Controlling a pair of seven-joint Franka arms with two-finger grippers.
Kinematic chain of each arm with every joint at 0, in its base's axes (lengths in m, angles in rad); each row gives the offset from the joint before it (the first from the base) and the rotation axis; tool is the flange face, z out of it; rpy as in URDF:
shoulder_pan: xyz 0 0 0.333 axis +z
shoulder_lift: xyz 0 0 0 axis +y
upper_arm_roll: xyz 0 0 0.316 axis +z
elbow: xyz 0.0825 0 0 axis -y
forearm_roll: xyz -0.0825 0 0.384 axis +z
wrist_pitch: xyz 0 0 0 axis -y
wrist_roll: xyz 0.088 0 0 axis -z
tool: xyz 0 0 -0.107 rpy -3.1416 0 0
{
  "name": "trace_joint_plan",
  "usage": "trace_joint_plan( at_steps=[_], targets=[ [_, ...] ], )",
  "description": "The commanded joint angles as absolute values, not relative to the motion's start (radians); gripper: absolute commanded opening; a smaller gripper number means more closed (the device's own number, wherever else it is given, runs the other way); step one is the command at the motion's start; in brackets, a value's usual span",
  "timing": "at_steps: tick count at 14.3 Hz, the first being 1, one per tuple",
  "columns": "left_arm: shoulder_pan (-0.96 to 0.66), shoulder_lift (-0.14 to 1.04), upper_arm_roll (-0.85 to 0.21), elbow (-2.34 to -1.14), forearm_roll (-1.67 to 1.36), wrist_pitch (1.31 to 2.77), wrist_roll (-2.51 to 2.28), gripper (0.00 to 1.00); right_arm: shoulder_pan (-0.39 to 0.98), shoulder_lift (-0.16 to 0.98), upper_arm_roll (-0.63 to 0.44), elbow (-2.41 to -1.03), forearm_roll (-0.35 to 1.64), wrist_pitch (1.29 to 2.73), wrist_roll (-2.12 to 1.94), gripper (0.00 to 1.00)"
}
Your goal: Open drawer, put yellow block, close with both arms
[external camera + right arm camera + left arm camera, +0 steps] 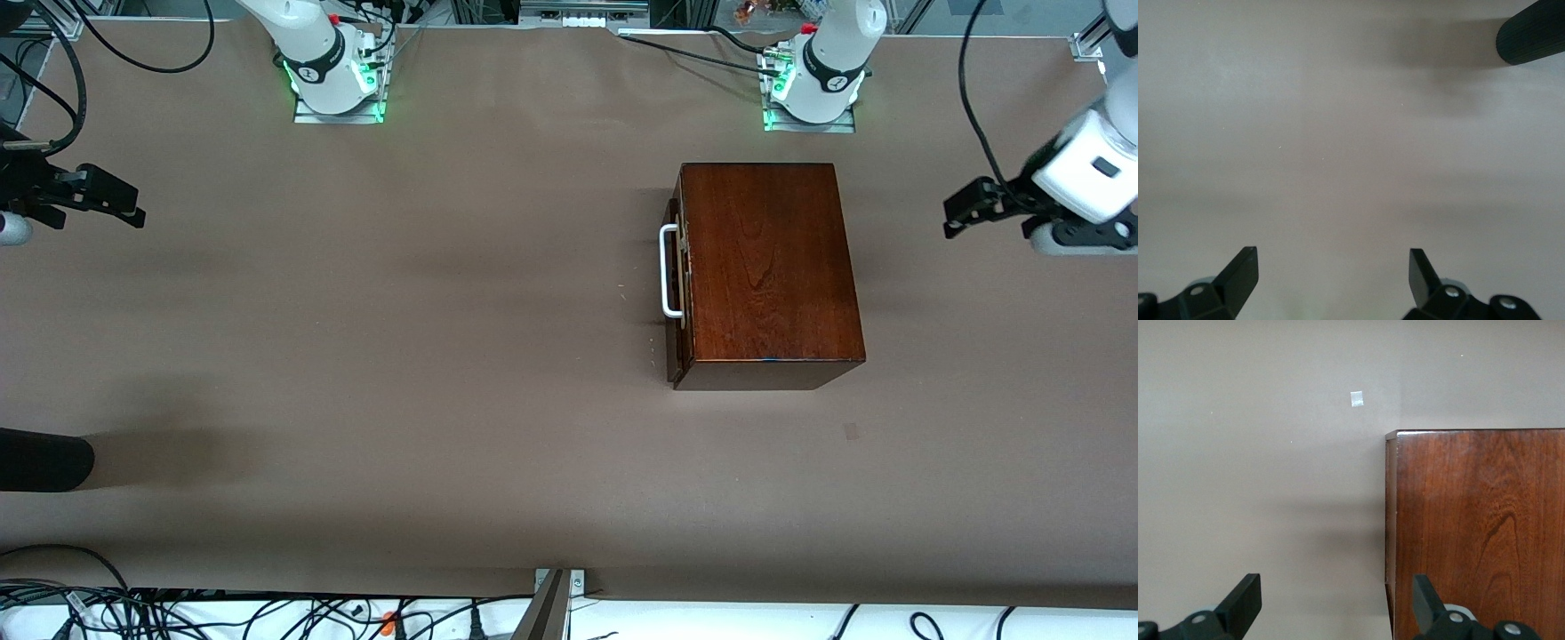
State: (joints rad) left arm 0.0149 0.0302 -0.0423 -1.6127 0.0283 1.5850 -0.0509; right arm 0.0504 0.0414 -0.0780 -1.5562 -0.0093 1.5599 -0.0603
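The glossy dark-brown wooden box (769,267) stands on the table toward the left arm's end. Its drawer (676,293) is pushed in, and the white U-shaped handle (667,271) faces the right arm's end. The box also shows in the left wrist view (1478,533). The yellow block is not in any view. My left gripper (956,209) (1338,587) is open and empty, up in the air at the left arm's end of the table beside the box. My right gripper (133,213) (1333,260) is open and empty over bare table at the right arm's end.
A black rounded object (44,460) (1531,33) pokes in over the table edge at the right arm's end. A small pale tape patch (852,431) (1356,399) lies on the brown table cover nearer the front camera than the box.
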Motion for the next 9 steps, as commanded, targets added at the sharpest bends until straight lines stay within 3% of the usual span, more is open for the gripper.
trace_joint_plan(
  at_steps=[1,4,9],
  targets=[
    [-0.014,0.059,-0.028,-1.552,-0.017,1.543,-0.049,1.00,0.034,0.012,-0.067,-1.577,0.005,1.566,-0.080,1.00],
    [-0.075,-0.014,0.050,-1.666,-0.025,1.615,-0.048,1.00,0.034,0.012,-0.067,-1.577,0.005,1.565,-0.080,1.00],
    [-0.106,-0.023,0.074,-1.671,-0.011,1.626,-0.048,1.00,0.034,0.012,-0.067,-1.577,0.005,1.566,-0.080,1.00]
  ],
)
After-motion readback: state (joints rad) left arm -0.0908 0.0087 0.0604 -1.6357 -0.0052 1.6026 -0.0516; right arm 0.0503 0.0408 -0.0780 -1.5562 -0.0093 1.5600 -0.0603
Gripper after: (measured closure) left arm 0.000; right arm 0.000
